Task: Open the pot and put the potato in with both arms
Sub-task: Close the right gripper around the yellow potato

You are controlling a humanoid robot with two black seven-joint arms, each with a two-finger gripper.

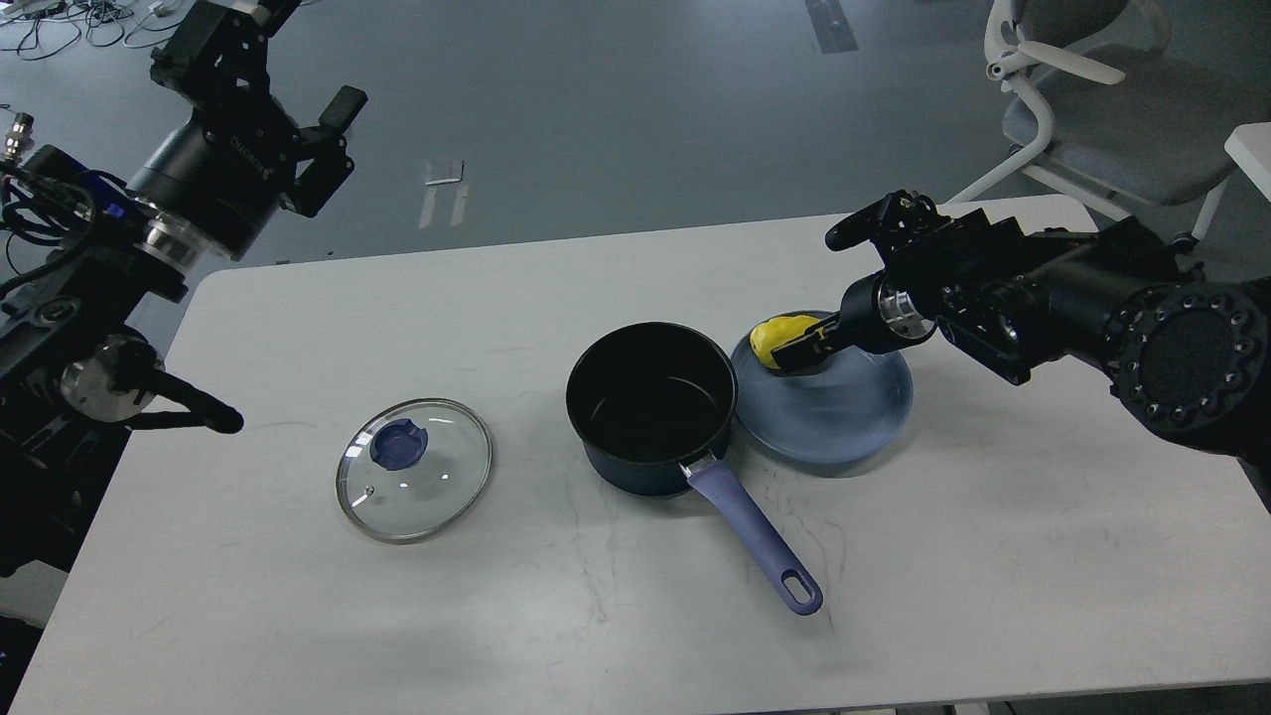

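Observation:
The dark pot [650, 402] stands open at the table's middle, its blue handle [755, 541] pointing toward me. Its glass lid [415, 469] with a blue knob lies flat on the table to the left. The yellow potato [770, 338] sits at the back left of the blue plate [834, 417], right of the pot. My right gripper [794, 353] is down on the potato's right side, its fingers closed on it. My left gripper [328, 134] is raised high at the far left, away from the lid, and its fingers are spread wide open.
A grey office chair [1092, 109] stands behind the table's back right corner. The white table [993, 556] has bare surface at the front and right. The plate touches the pot's right side.

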